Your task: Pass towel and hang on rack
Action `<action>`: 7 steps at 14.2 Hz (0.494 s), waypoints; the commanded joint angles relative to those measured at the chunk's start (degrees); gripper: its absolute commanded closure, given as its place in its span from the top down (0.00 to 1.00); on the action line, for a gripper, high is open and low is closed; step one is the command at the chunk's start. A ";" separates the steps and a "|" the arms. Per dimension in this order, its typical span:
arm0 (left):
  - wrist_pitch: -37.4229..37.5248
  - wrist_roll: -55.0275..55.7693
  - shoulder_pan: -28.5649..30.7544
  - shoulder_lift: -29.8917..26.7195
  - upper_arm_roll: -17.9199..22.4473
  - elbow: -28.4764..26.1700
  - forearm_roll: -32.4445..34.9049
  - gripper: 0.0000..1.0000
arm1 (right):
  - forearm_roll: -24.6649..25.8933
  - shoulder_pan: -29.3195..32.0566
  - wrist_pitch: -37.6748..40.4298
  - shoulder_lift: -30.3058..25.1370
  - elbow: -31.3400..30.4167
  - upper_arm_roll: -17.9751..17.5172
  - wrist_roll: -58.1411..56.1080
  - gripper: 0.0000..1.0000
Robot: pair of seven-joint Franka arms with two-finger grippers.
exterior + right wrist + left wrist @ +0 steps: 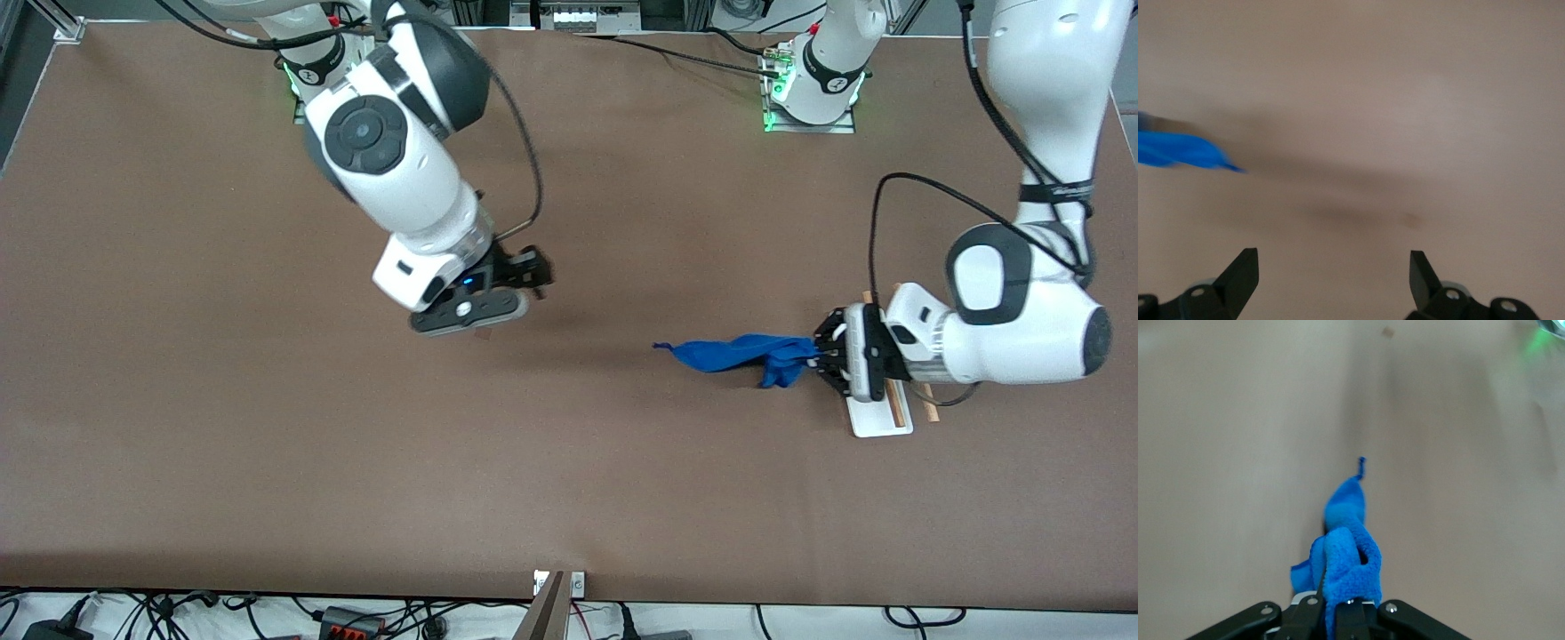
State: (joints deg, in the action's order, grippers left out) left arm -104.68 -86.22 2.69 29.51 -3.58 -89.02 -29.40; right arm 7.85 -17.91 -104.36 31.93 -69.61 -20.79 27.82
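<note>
I find the right gripper (533, 276) hanging over bare table (222, 427) toward the right arm's end. The right wrist view shows its fingers (1238, 277) spread wide with nothing between them.

Moving across the front view, the towel (738, 353) comes next: a bright blue cloth bunched into a long strip, its free end with the little loop (1361, 461) pointing toward the right arm's end. I cannot tell from these views whether that trailing end touches the table.

The left gripper (822, 353) is closed on the towel's other end, and the left wrist view confirms cloth pinched between its fingers (1313, 608).

The rack (880, 418) sits directly beneath the left gripper, its white base and wooden rods (898, 407) partly hidden by the wrist.
</note>
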 commanded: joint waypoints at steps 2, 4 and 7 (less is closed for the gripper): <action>4.47 13.05 4.07 -2.61 0.94 1.40 6.54 0.01 | 4.54 3.48 10.83 -2.39 0.35 -0.75 -0.58 1.00; 6.68 17.91 5.83 -3.05 2.17 1.57 8.12 0.01 | 4.89 7.08 11.19 -3.01 0.35 -0.66 -0.49 1.00; 8.18 18.81 12.24 -2.88 2.70 1.66 8.39 0.01 | 8.66 10.34 12.50 -3.71 0.27 -0.75 -0.66 1.00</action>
State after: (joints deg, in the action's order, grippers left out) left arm -98.13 -68.72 11.45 26.97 -0.63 -87.69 -22.26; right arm 14.14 -9.45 -93.76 29.07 -69.42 -20.67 27.62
